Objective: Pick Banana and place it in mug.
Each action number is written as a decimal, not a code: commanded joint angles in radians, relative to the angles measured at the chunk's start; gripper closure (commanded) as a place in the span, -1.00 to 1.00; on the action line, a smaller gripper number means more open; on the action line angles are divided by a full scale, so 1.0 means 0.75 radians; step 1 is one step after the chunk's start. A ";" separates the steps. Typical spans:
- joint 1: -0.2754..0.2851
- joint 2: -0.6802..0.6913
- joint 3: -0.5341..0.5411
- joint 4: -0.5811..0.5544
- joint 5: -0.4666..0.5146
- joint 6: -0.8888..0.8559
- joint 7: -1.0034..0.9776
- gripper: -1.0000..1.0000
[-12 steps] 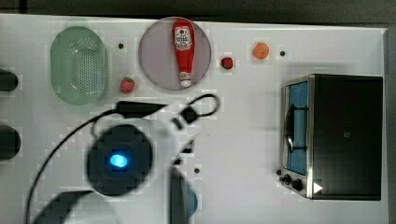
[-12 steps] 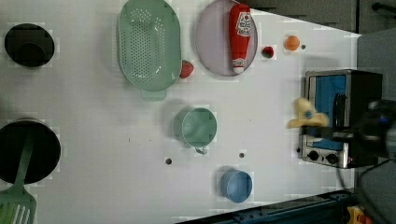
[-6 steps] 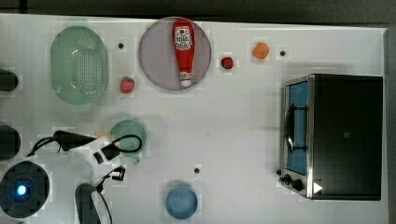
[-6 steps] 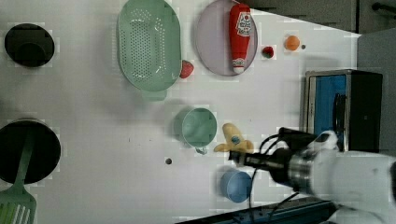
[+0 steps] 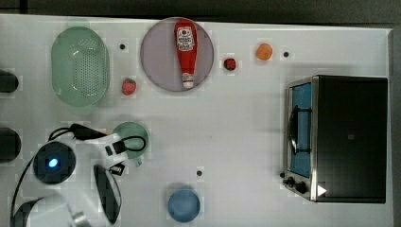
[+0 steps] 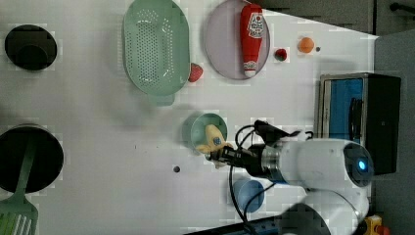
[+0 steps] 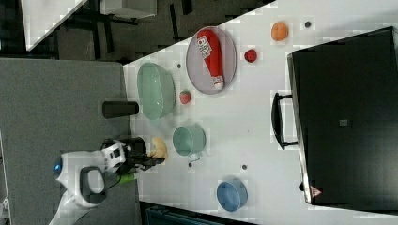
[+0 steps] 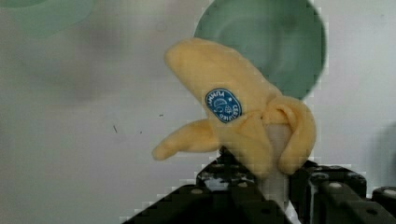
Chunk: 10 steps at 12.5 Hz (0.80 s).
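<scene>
Since the earlier frames our arm has swung across the table (image 5: 246, 123), from high above it down towards the mug (image 6: 208, 133), carrying the banana (image 6: 211, 139) with it.

Largest first: the table is crowded, with the oven at the top view's right, the perforated strainer (image 5: 80, 65) and the plate (image 5: 163, 56) bearing the ketchup bottle (image 5: 186, 49) along the far edge. Nearer us the blue cup (image 5: 183, 205) stands just beside the arm.

Our tool (image 6: 220, 155) is closed narrowly on the banana's peeled lower end, and the fruit hangs at the mug's rim in the left view, partly over the opening.

What worries us is the fit. The banana (image 8: 233, 107) is curved, with loose peel flaps, and looks nearly as long as the mug (image 8: 266, 42) is wide. Released off-centre, it could catch the rim, tip out onto the table, or nudge the light mug over.
</scene>
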<state>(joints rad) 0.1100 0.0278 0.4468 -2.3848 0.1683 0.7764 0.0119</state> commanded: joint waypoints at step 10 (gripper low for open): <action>-0.046 0.061 -0.117 0.036 -0.128 0.177 0.259 -1.00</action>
<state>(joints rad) 0.0894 0.1004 0.3691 -2.3848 0.0459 0.9136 0.1510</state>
